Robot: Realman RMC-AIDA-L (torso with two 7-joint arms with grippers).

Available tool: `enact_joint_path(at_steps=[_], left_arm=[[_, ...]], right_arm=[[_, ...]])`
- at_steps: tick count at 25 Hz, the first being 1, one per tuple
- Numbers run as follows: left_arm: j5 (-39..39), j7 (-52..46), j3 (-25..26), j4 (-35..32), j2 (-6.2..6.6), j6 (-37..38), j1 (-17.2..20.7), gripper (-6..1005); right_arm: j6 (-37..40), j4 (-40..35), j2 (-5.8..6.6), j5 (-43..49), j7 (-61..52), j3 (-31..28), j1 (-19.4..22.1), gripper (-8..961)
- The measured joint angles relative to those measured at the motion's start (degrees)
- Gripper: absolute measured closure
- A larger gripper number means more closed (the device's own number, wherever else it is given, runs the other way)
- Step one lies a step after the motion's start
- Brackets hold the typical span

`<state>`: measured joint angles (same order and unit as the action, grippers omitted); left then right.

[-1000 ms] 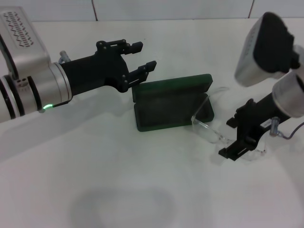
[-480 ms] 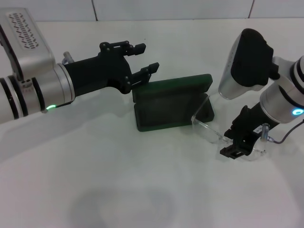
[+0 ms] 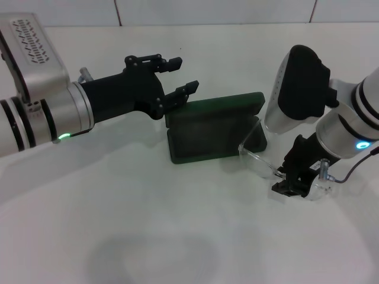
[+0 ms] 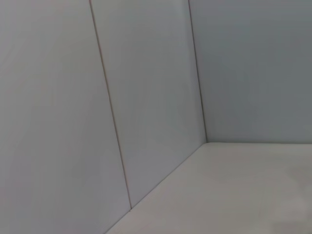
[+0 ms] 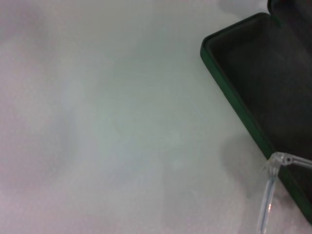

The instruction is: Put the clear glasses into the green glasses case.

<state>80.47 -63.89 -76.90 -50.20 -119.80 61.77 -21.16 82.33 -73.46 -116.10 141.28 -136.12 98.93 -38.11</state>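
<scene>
Nearest, at lower right of the head view: right gripper (image 3: 291, 184), lowered to the white table (image 3: 148, 236), fingers seemingly closed on the clear glasses (image 3: 266, 163) at the bridge between the lenses; exact grip hard to confirm. Clear glasses resting on the table at right of centre, near lens and unfolded temple leaning against the right end of the green glasses case (image 3: 216, 127). Green glasses case at centre, open, dark lining upward, lid raised behind the base. Same case corner and the glasses' clear hinge corner (image 5: 273, 185) at lower right of the right wrist view. Farther back, upper left: left gripper (image 3: 177, 74), fingers spread and empty, hovering just beside the lid's left edge. Beyond, tiled wall (image 4: 146, 97).
</scene>
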Motion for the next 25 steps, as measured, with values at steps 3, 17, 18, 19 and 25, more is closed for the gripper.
enact_joint_path(at_steps=[3, 17, 18, 19, 25], left_arm=[[-0.08, 0.0, 0.0, 0.04, 0.01, 0.17, 0.2, 484], [-0.4, 0.76, 0.0, 0.03, 0.01, 0.37, 1.31, 483], [-0.44, 0.76, 0.0, 0.03, 0.01, 0.38, 1.54, 483], [-0.62, 0.77, 0.0, 0.03, 0.01, 0.38, 1.85, 483], [-8.3, 3.99, 0.23, 2.01, 0.04, 4.95, 3.95, 483]], right_arm=[[-1.46, 0.38, 0.01, 0.04, 0.01, 0.96, -0.01, 672], [-4.4, 0.15, 0.17, -0.06, 1.22, 3.19, 1.19, 817], [-4.39, -0.52, 0.23, -0.03, 1.55, 2.98, 1.71, 819], [-4.32, -1.42, 0.32, -0.02, 2.0, 2.58, 2.44, 820], [-2.23, -8.03, 0.23, -4.84, 10.62, -6.14, 9.68, 825]])
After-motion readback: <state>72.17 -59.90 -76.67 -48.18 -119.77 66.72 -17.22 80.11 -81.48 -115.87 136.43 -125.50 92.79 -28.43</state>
